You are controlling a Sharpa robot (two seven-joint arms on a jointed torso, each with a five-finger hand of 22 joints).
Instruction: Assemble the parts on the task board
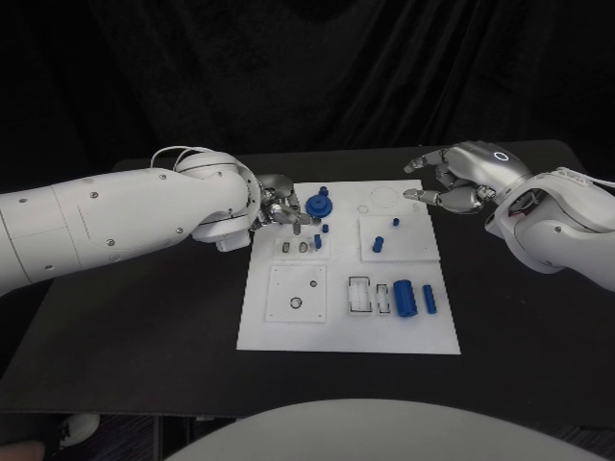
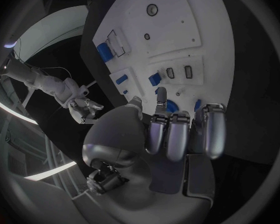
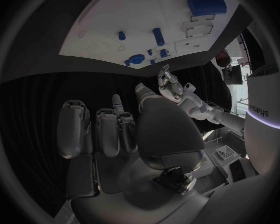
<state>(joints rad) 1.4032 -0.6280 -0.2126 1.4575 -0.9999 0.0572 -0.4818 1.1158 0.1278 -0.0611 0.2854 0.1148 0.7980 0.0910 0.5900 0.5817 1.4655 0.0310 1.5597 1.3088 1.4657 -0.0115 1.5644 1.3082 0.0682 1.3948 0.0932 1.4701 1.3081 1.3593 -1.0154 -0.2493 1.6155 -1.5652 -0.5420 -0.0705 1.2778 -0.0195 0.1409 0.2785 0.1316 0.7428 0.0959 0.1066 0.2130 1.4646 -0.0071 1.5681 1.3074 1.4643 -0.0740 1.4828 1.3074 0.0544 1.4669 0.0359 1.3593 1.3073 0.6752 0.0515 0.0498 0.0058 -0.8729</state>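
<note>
The white task board (image 1: 287,331) lies mid-table, also seen in the wrist views (image 2: 177,30) (image 3: 134,15). A blue gear-like part (image 1: 319,204) (image 2: 171,106) (image 3: 137,59) stands near its far edge. My left hand (image 1: 282,206) (image 2: 171,134) hangs right beside it with bent fingers reaching in front of it. They do not grip the part. My right hand (image 1: 454,181) (image 3: 127,134) hovers at the board's far right corner, fingers loosely bent and apart, holding nothing.
More blue parts sit on the board: a thick cylinder (image 1: 406,296) (image 2: 104,52) (image 3: 207,5) with a slimmer one (image 1: 429,299) beside it, and small pegs (image 1: 377,244) (image 1: 396,223) (image 1: 326,229). Bare black table (image 1: 128,317) spreads on both sides of the board.
</note>
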